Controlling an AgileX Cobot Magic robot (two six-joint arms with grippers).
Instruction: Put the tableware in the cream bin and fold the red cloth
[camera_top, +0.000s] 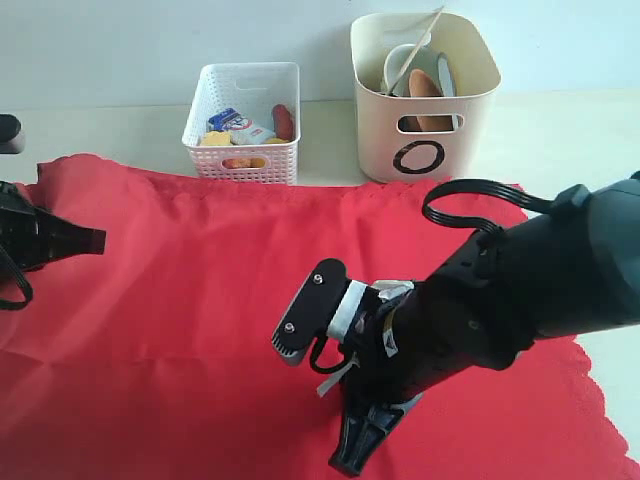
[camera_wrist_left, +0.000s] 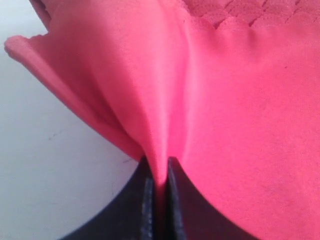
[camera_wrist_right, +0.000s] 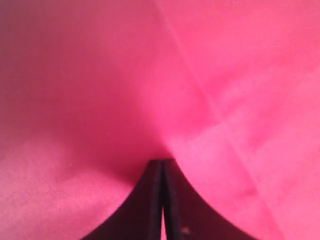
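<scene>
The red cloth (camera_top: 180, 300) lies spread over the table (camera_top: 560, 130) and covers nearly all of its front part. Its far edge runs just before the two containers, and its scalloped border shows at the right side.

Behind the cloth, right of the middle, stands the cream bin (camera_top: 470, 130), upright, with the black ring mark turned to the front. The tableware is inside it. The brown plate (camera_top: 420, 85) leans on its edge and is also seen through the handle cut-out. The pale bowl (camera_top: 400, 62) sits beside it and the steel cup (camera_top: 445, 72) is on the other side. One chopstick (camera_top: 430, 25) sticks out over the rim.

Left of the bin, apart from it, stands the white basket (camera_top: 245, 155) with a milk carton (camera_top: 240, 125), a sausage (camera_top: 284, 120) and other food in it.

The left gripper (camera_wrist_left: 159, 172) is at the left edge of the cloth, and its fingers (camera_wrist_left: 142, 200) pinch a raised fold of the fabric, which hangs in soft folds around the pinch. The bare table shows beside this fold.

The right gripper (camera_wrist_right: 162, 165) points down to the cloth near the front edge. Its fingers (camera_wrist_right: 147, 200) are pressed together on the fabric, creases run to their tip, and a thin line of red shows between them.
</scene>
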